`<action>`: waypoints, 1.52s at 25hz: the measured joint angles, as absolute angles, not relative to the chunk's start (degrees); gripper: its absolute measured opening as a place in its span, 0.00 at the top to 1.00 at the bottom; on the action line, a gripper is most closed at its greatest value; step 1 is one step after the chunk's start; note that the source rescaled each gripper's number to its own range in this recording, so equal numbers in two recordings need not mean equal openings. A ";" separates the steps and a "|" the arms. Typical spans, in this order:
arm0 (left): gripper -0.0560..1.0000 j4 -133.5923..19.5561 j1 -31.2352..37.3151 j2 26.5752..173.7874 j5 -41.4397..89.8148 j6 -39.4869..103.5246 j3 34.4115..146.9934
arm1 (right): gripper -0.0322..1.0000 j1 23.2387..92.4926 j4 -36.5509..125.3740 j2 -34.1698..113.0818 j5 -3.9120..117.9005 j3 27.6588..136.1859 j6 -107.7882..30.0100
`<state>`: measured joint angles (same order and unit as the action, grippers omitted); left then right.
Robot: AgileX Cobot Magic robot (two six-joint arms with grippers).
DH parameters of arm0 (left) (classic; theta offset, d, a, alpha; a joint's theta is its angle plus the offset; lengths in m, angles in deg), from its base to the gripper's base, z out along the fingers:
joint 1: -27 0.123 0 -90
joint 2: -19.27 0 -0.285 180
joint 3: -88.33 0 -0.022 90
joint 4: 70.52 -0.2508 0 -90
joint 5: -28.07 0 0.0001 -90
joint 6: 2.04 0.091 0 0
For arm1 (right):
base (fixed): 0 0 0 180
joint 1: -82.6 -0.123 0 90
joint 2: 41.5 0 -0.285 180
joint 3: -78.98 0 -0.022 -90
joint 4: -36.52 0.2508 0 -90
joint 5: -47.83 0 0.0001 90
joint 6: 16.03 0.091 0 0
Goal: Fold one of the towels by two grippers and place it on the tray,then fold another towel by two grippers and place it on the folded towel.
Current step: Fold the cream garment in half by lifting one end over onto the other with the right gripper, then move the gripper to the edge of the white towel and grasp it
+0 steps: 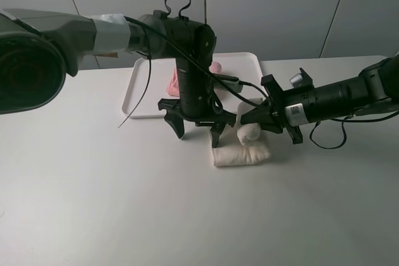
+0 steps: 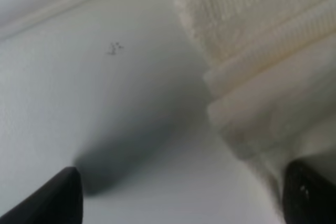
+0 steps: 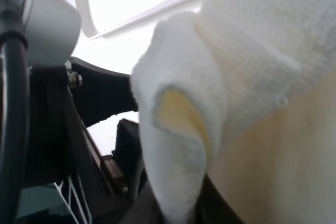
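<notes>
A cream towel [image 1: 242,152] lies folded on the table in front of the white tray [image 1: 140,95]. My right gripper [image 1: 257,124] is shut on a raised edge of it, which fills the right wrist view [image 3: 178,124]. My left gripper [image 1: 196,128] points down with its jaws wide open, just left of the towel. In the left wrist view its fingertips [image 2: 52,198] frame bare table, and the cream towel [image 2: 268,61] lies by the other finger. A pink towel [image 1: 176,83] lies on the tray, partly hidden by the left arm.
The tray's rim [image 3: 142,11] shows beyond the lifted towel in the right wrist view, along with the left arm's black body [image 3: 31,129]. A black cable [image 1: 146,82] hangs from the left arm over the tray. The table top is white.
</notes>
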<state>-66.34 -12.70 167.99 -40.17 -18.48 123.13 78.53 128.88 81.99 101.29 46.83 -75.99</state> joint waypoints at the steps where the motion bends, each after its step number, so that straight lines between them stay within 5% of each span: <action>1: 0.01 -65.21 -12.26 167.99 -40.62 -17.86 123.13 | 0.90 78.53 128.88 81.99 101.29 46.83 -75.99; 20: 0.01 -61.29 -7.50 164.81 -41.55 -12.15 135.78 | 0.90 78.53 128.96 81.99 101.09 46.83 -76.36; 28: 0.01 -61.29 -7.27 164.81 -41.65 -11.88 137.56 | 0.44 77.37 135.48 81.99 105.33 46.83 -78.40; 38: 0.01 -61.04 -5.78 164.81 -41.91 -11.09 137.56 | 0.42 78.16 133.34 81.99 103.45 46.83 -78.30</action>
<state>-61.04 -5.78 164.81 -41.91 -11.09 137.56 78.16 133.34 81.99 103.45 46.83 -78.30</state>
